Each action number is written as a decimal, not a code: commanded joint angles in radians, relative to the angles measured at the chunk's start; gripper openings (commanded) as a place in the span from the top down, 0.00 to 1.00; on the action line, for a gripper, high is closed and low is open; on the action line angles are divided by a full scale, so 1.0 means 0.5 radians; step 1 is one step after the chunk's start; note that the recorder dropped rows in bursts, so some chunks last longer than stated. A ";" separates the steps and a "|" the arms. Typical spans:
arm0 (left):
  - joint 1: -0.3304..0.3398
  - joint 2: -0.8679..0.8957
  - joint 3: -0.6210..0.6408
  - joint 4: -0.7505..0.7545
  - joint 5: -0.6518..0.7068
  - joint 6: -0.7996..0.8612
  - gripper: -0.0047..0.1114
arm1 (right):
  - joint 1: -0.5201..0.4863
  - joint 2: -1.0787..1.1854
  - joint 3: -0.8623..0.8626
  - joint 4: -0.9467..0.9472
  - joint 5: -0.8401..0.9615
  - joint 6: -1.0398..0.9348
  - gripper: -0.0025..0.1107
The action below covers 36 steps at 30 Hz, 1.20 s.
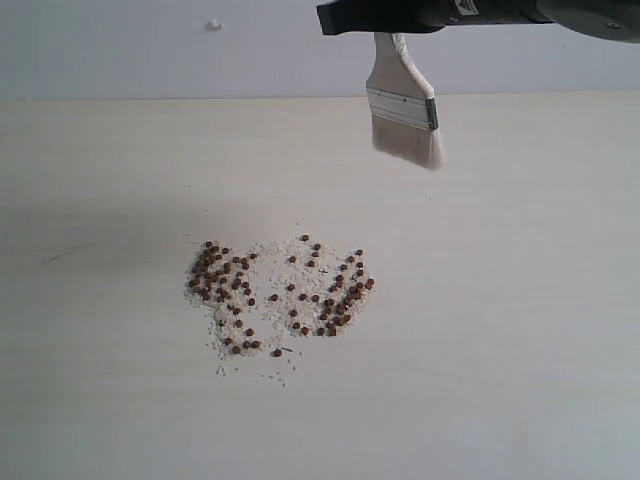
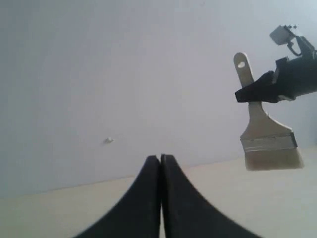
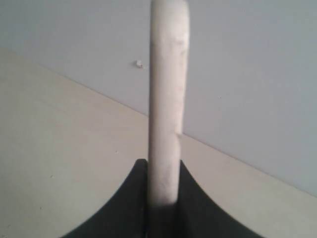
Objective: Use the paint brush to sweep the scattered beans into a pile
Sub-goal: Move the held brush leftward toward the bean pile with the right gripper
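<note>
Reddish-brown beans (image 1: pixel 280 292) mixed with pale grit lie spread in a loose patch on the pale table (image 1: pixel 520 330), in two denser clusters at the patch's left and right. The paint brush (image 1: pixel 403 105) hangs in the air behind and to the right of them, bristles down, clear of the table. My right gripper (image 1: pixel 380 22) is shut on its wooden handle (image 3: pixel 167 109). From the left wrist view the brush (image 2: pixel 267 139) shows with the black right gripper (image 2: pixel 260 91) clamped on the handle. My left gripper (image 2: pixel 160 159) is shut and empty; the exterior view does not show it.
A grey wall (image 1: pixel 150 50) rises behind the table, with a small white knob (image 1: pixel 213 25) on it. Only the bean patch shows on the tabletop.
</note>
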State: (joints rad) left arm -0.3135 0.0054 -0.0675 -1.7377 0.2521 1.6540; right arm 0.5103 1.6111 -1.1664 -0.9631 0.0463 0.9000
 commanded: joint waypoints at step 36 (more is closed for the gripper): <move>0.144 -0.011 0.135 0.045 0.056 -0.024 0.96 | 0.031 -0.034 0.315 1.075 -1.091 -1.021 0.98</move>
State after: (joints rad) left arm -0.2444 0.0054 -0.0031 -1.7162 0.2736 1.6479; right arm 0.5121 1.6051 -1.0463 -0.6531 -0.3655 0.5343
